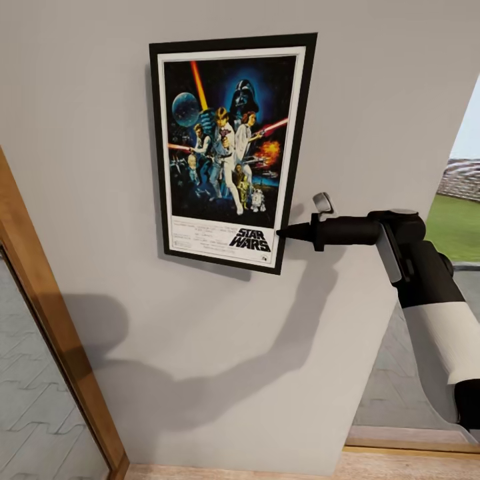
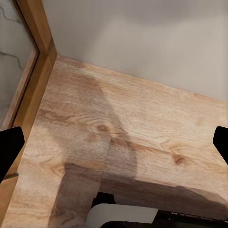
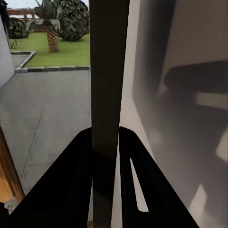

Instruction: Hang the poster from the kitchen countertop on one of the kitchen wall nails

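Head view: poster sits against the wall, upper centre; right tool grips its right edge; release remains.

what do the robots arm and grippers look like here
The right arm has a white forearm shell running into glossy black wrist housings with a grey panel. The right gripper is matte black, tapering to a slim point. The left gripper's fingertips are flat black slabs.

Right arm at the right edge of the head view: matte black wrist housing, a grey strap-like panel, then a white forearm shell. The right gripper tapers to black pointed fingers, broad and wedge-shaped.
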Available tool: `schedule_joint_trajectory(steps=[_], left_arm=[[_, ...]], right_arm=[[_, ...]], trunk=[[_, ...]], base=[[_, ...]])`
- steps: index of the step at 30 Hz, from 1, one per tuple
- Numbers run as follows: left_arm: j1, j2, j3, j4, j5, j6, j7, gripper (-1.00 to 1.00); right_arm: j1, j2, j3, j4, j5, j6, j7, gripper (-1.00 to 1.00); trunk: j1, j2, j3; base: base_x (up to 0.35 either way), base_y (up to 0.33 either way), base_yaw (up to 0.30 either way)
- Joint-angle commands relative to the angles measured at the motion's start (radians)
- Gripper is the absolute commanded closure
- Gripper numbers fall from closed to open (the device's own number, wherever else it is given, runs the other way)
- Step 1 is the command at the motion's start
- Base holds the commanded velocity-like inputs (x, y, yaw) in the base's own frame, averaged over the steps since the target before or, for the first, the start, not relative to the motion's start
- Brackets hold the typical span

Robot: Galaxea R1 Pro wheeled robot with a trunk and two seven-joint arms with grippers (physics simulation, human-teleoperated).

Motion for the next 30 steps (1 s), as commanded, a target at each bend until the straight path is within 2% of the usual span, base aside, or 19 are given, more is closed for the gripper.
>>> schedule_joint_trajectory(steps=[1, 7, 15, 30], left_arm=[[0.0, 0.0, 0.002, 0.0, 0.007, 0.001, -0.006, -1.0], [0.0, 0.0, 0.002, 0.0, 0.007, 0.001, -0.006, -1.0], [0.0, 0.0, 0.002, 0.0, 0.007, 0.001, -0.006, -1.0], [0.0, 0.0, 0.002, 0.0, 0.007, 0.001, -0.006, -1.0]], right_arm=[[0.001, -0.001, 0.002, 0.001, -0.008, 0.012, 0.001, 1.0], [0.012, -0.001, 0.002, 0.0, -0.008, 0.008, 0.001, 1.0], [0.019, -0.001, 0.004, 0.001, -0.01, -0.037, 0.002, 1.0], [0.056, -0.001, 0.003, -0.003, -0.008, -0.045, 0.004, 1.0]], trunk=[[0.0, -0.001, 0.0], [0.0, -0.001, 0.0], [0.0, -0.001, 0.0], [0.0, -0.001, 0.0]], base=[[0.0, 0.0, 0.0], [0.0, 0.0, 0.0], [0.0, 0.0, 0.0], [0.0, 0.0, 0.0]])
